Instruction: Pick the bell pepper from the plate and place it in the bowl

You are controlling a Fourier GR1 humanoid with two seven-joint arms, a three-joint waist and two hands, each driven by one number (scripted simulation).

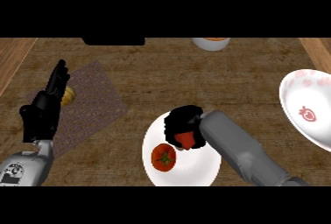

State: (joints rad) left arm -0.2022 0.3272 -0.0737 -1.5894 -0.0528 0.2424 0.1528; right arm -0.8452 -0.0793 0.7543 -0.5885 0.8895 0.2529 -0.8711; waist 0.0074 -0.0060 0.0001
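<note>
A white plate [194,170] lies at the lower middle of the counter. On it sits a red tomato [164,158] with a green stem. My right hand [184,124] reaches over the plate's upper part, its fingers curled round a red bell pepper [185,139], of which only a small red piece shows below the palm. The white bowl [309,94] with red strawberry prints stands at the right edge, tilted toward me and apart from the hand. At the left my left hand [47,105] rests open, fingers up.
A brown patterned mat [93,105] lies at the left, with a small yellow object [69,95] on it beside my left hand. A white cup with orange content [211,43] stands at the back edge, near a dark block [114,41].
</note>
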